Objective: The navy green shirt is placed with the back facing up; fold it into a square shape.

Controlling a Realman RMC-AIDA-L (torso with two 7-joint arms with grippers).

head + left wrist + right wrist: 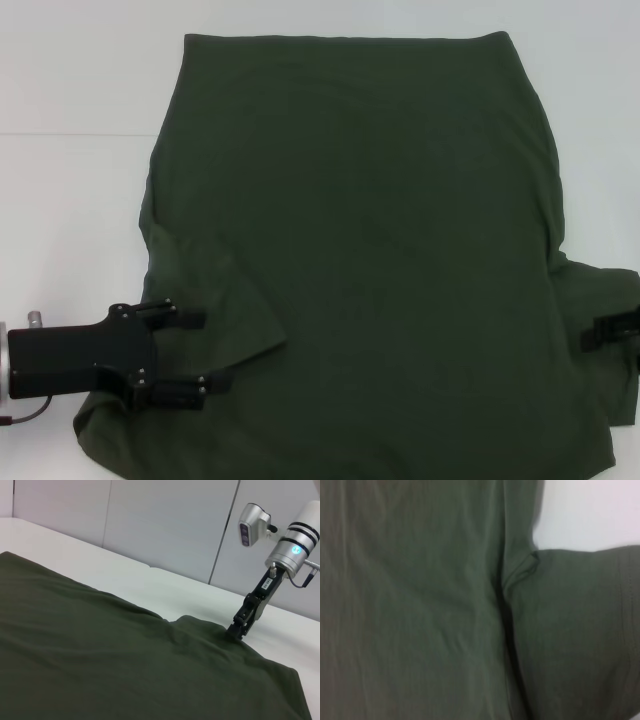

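Nearest the robot, shirt (380,250) collar end cut off by the head view's lower edge, so collar and near corners out of sight. Left gripper (205,350) low on the left, over the left sleeve (215,310), black fingers (190,318) spread apart with cloth lying between them; impossible to tell whether the tips touch the fabric or hang just above it. Sleeve folded inward onto the body, its edge a slanted crease. Right gripper (612,330) at the right edge, mostly cropped, only a dark stub showing on the right sleeve (600,300); from the left wrist view, same gripper (239,629) clearly slanted with tips down on the raised cloth, jaw gap too small and dark to read, so spread or pinching cannot be told. Right wrist view filled almost wholly by green fabric (420,605), soft and blurred, a deep fold where sleeve meets body, own fingers not shown. Shirt spread flat, plain side up, no lettering visible, covering most of the white table (70,220). Farther off, straight far edge of the shirt lying near the table's back. Beyond, pale wall panels (165,525) in the left wrist view.
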